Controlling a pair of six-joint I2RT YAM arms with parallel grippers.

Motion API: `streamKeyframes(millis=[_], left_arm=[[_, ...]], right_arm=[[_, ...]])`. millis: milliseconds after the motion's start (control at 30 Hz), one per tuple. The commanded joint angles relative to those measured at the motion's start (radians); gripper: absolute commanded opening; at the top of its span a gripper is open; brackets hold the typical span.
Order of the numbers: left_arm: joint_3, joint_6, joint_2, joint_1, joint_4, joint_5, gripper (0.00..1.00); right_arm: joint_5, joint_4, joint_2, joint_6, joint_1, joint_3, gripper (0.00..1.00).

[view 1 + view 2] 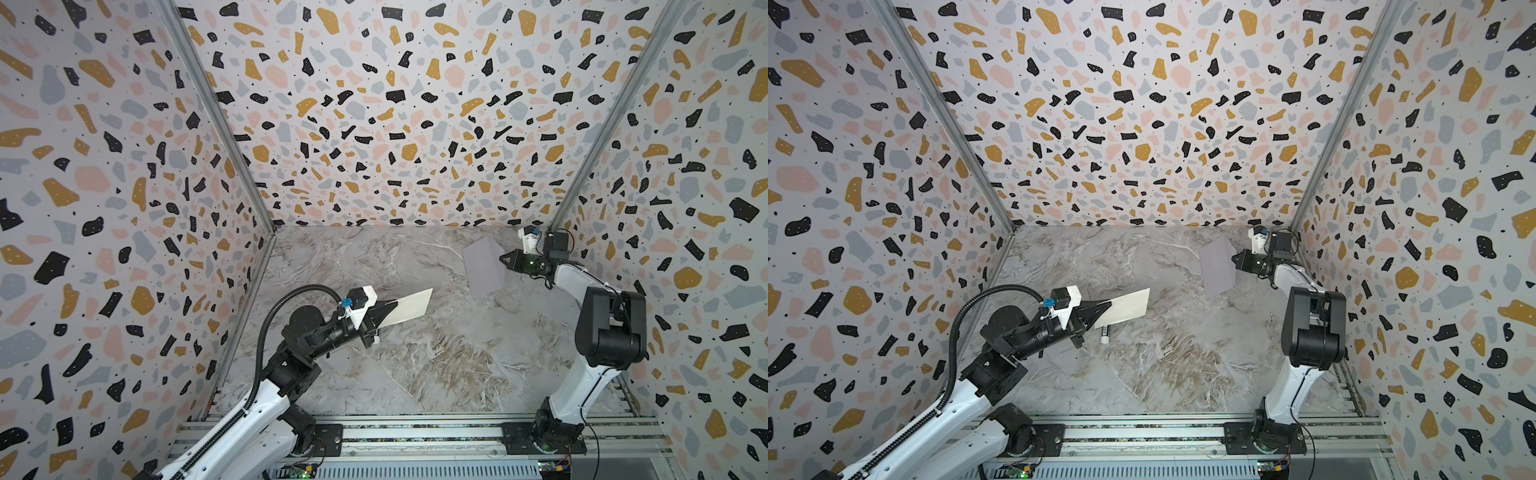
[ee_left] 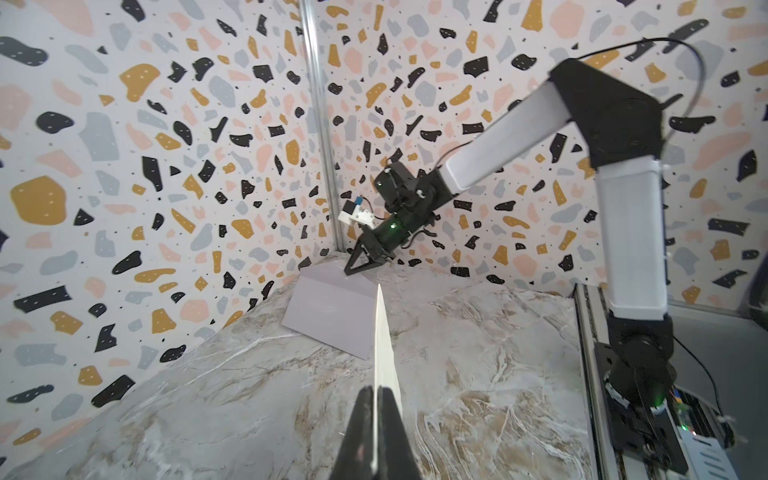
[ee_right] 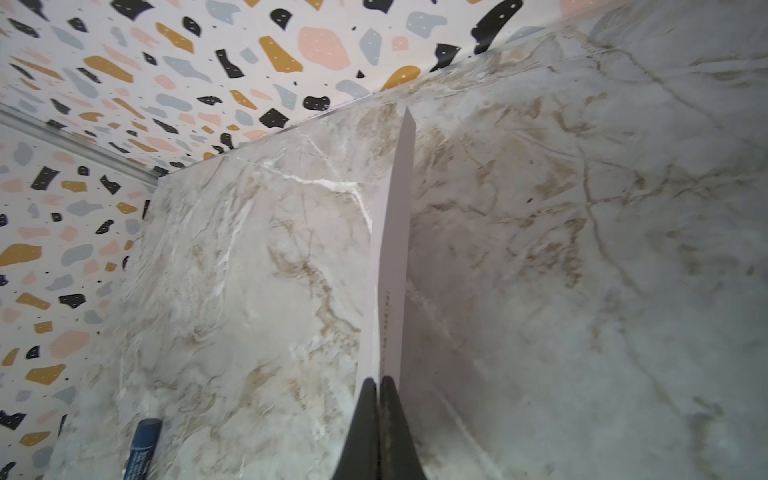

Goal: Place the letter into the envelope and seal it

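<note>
Two paper edges pinched: left pincer [image 1: 390,306] on the letter [image 1: 411,309], right pincer [image 1: 503,258] on the envelope [image 1: 484,268], open marble [image 1: 374,257] between.

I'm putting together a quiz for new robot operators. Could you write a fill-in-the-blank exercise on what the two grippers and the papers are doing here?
The pale tan rectangular paper letter is not yet ____ the plain grey-lavender paper envelope.
The left gripper is shut on the ____.
The right gripper is shut on the ____.
The small blue-and-white cylindrical stick lies on the marble-patterned table, nearest the ____ gripper.
Missing words: inside; letter; envelope; left.
</note>
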Motion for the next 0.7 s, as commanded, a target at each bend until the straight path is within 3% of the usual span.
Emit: streamKeyframes(millis=[0,167,300,667], left_arm=[[0.021,-0.119,0.003,0.004,0.062,-0.073,0.0],[0.033,-0.27,0.026,0.004,0.079,-0.146,0.0],[0.04,-0.305,0.03,0.004,0.081,-0.162,0.0],[0.034,-0.423,0.035,0.004,0.092,-0.222,0.0]], right_arm=[[0.015,0.159,-0.146,0.162,0.065,-0.174,0.0],[0.072,0.33,-0.317,0.327,0.177,-0.41,0.0],[0.174,0.411,-0.423,0.415,0.287,-0.541,0.0],[0.372,0.519,-0.488,0.578,0.487,-0.723,0.0]])
